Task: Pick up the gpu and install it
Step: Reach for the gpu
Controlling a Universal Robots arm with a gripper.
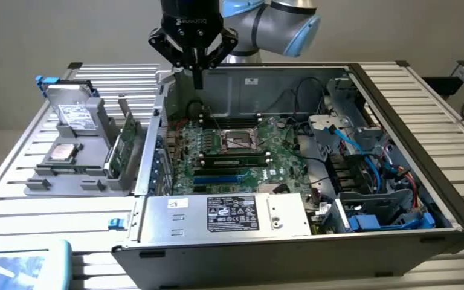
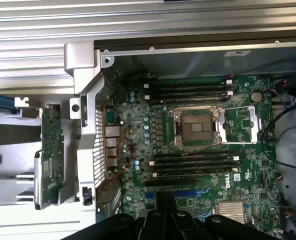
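Exterior view: the hand (image 1: 197,82) hangs clenched and empty above the far edge of the open computer case (image 1: 296,257). The gpu (image 1: 124,145) stands on edge in a grey rack (image 1: 63,181) on the surface (image 1: 19,211), just beside the case on the exterior view's left.

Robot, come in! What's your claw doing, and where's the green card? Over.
Claw shut, empty, above the open computer case. Green card standing in the gray rack beside the case, untouched. Nothing lying over it.

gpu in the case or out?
Out. The gpu stands on edge in the grey rack outside the case; the blue slot inside is bare.
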